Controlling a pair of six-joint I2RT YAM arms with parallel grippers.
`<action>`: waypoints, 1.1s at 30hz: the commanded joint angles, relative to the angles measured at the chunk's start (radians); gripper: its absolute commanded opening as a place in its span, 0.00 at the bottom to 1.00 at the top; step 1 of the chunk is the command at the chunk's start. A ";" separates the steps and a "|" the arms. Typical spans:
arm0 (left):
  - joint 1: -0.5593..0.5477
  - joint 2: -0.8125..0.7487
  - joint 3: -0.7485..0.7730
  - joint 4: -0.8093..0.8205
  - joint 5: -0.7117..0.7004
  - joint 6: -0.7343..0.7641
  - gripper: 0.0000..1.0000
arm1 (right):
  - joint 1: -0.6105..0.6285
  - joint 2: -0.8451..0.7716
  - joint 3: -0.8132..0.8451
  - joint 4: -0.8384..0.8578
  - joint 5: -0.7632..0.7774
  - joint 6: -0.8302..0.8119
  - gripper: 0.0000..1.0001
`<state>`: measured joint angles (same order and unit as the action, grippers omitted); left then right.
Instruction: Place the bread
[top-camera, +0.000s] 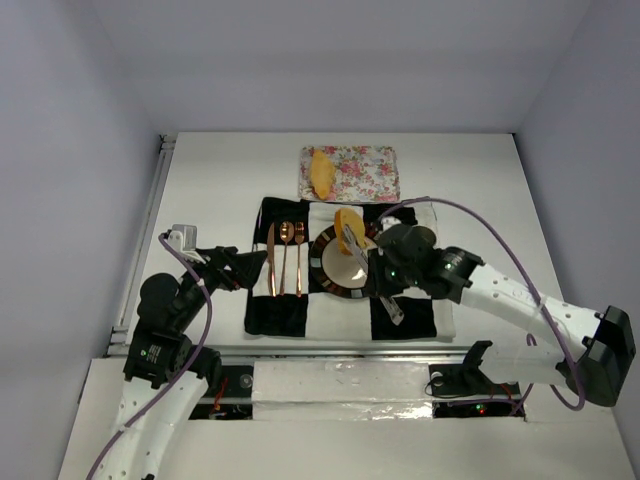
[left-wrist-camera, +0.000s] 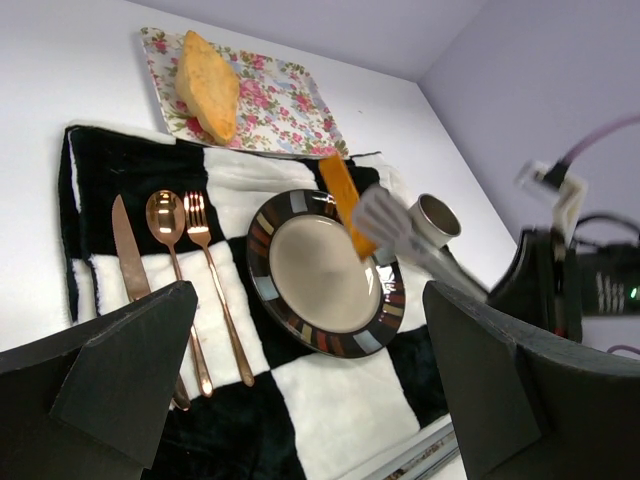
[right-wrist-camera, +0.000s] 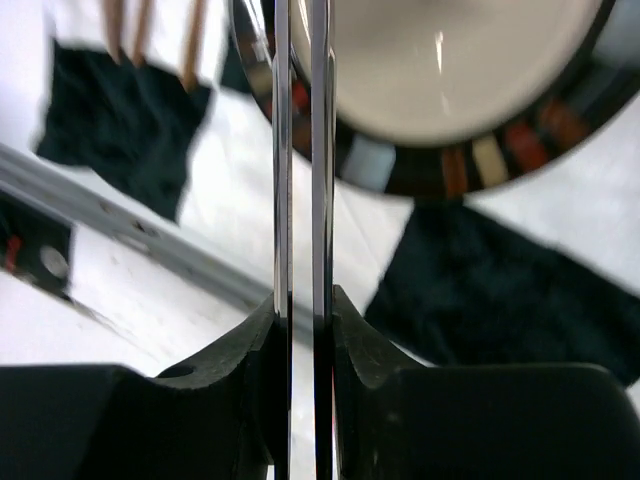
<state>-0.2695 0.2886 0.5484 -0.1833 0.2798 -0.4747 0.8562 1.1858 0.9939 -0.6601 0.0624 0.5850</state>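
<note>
Tongs (left-wrist-camera: 395, 228) squeezed together in right gripper (right-wrist-camera: 303, 330), pinching bread slice (left-wrist-camera: 345, 200) over plate (left-wrist-camera: 300, 325) | we see second slice (left-wrist-camera: 208, 85) on floral tray (left-wrist-camera: 290, 105) | left gripper (top-camera: 258, 268) spread wide near cutlery (left-wrist-camera: 170, 225)

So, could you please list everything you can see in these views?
golden-yellow toasted bread slices: two, golden; one on the tray, one in the tongs above the plate
floral rectangular tray: one, white and pink; beyond the placemat
round striped-rim ceramic plate: one, cream; on the placemat
checked fabric placemat: one, black and white; under the plate
copper knife, spoon, fork: one each; left of the plate
silver metal tongs: one; in right gripper
left gripper: open, near the knife
right gripper: shut on the tongs
</note>
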 joint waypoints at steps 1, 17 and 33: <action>-0.007 0.012 -0.004 0.048 0.005 0.011 0.97 | 0.032 -0.055 -0.099 -0.006 -0.015 0.091 0.18; -0.007 0.007 -0.005 0.045 0.002 0.011 0.97 | 0.076 -0.052 -0.015 0.094 0.025 0.113 0.51; -0.007 -0.012 -0.008 0.056 0.019 0.015 0.97 | -0.319 0.609 0.504 0.218 -0.228 -0.079 0.49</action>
<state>-0.2695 0.2909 0.5480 -0.1825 0.2848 -0.4744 0.5636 1.7321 1.3731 -0.4843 -0.1009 0.5552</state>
